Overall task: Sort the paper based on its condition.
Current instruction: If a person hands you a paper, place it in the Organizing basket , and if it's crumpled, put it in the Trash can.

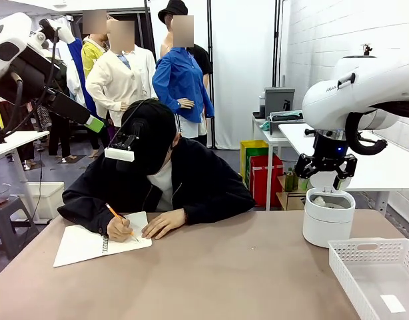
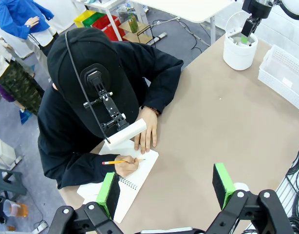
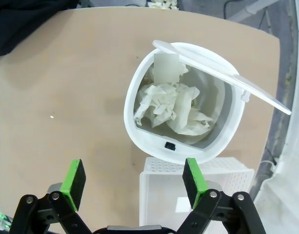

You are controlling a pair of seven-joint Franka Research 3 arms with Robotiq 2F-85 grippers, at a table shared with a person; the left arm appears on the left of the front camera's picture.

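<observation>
- We see the right gripper hanging directly above the white bin, which stands near the worktop's right edge, toward the far side.
- Its jaws are spread fully and hold nothing; in the right wrist view both green pads frame open air above the worktop.
- Crumpled paper lies inside the bin, whose lid is swung up and open.
- The white basket sits at the near right corner of the worktop, just beside the bin, with one flat white slip on its floor.
- The left gripper is raised above the near left part of the worktop; its jaws are wide apart and empty.
- The person leans over the far left edge, one hand writing with a pencil in a spiral notebook, the other hand flat on the worktop beside it.
- The notebook lies near the left edge, well apart from the bin and basket.
- The middle of the worktop, from notebook to bin, is bare and open for travel.
- We read partial dark lettering on the right arm's white housing, too cut off to read in full. No other writing is readable.
</observation>
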